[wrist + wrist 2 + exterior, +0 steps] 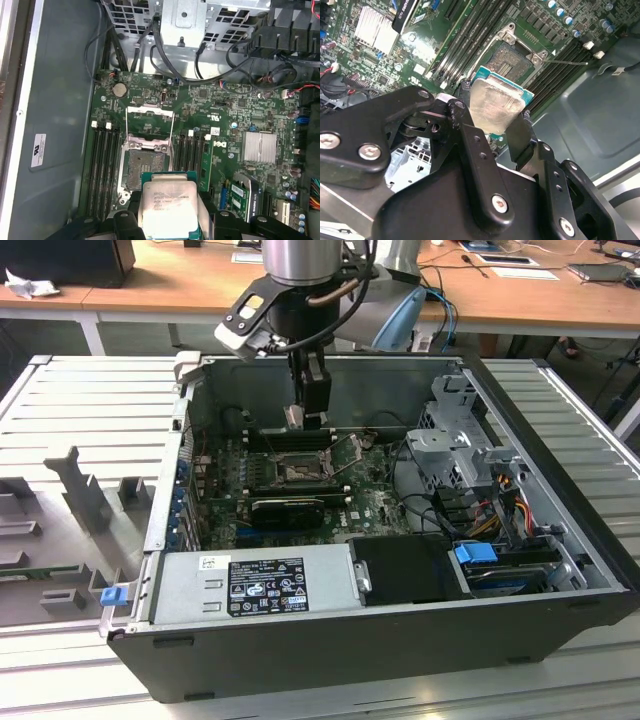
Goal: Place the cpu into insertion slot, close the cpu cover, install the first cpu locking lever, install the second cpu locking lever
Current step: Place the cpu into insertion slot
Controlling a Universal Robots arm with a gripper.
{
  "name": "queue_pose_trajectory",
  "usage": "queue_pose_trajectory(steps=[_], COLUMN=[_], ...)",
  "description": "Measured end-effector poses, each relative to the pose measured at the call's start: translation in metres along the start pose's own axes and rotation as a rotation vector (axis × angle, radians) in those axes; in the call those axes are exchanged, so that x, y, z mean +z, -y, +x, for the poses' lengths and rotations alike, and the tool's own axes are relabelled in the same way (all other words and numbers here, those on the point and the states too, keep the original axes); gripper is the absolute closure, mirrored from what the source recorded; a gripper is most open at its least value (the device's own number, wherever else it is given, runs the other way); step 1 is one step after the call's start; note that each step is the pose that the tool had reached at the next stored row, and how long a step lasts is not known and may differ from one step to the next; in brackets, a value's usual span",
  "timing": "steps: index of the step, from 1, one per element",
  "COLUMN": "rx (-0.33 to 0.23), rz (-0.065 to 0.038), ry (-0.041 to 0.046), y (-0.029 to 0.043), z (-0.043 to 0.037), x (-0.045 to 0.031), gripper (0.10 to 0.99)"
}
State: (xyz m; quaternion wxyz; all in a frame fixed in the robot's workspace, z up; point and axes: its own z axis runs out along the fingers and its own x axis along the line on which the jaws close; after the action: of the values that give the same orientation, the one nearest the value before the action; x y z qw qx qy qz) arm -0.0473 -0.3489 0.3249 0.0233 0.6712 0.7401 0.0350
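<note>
Exterior view: the robot arm's black fingers (318,398) hang inside an open dark computer case (400,640), over its green motherboard (372,506). They clench the small silvery square cpu (495,104), held above the dark-framed square insertion slot (146,166). The thin silvery metal cpu cover (150,111) stands raised open beside it.

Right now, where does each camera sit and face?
Exterior view: off the arm, looking down into the open case; arm and gripper show.
First wrist view: on the arm, looking past the gripped cpu at the slot.
Second wrist view: on the arm, looking over gripper links toward the board.
Both wrist views share cpu and slot.
</note>
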Motion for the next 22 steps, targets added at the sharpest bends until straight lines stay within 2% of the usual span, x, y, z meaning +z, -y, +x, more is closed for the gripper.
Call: queue_pose_trajectory(steps=[4,6,9,12,22], rx=[0.022,0.066,0.091,0.100,0.104], rz=[0.000,-0.001,-0.001,-0.001,-0.001], ry=[0.0018,0.0055,0.0076,0.0085,0.0087], y=[0.0001,0.0002,0.0006,0.0011,0.0013], z=[0.0000,-0.0001,0.0001,0.0001,0.0000], x=[0.0012,0.0034,0.0093,0.0145,0.0175], gripper=[0.557,0.557,0.557,0.557,0.557])
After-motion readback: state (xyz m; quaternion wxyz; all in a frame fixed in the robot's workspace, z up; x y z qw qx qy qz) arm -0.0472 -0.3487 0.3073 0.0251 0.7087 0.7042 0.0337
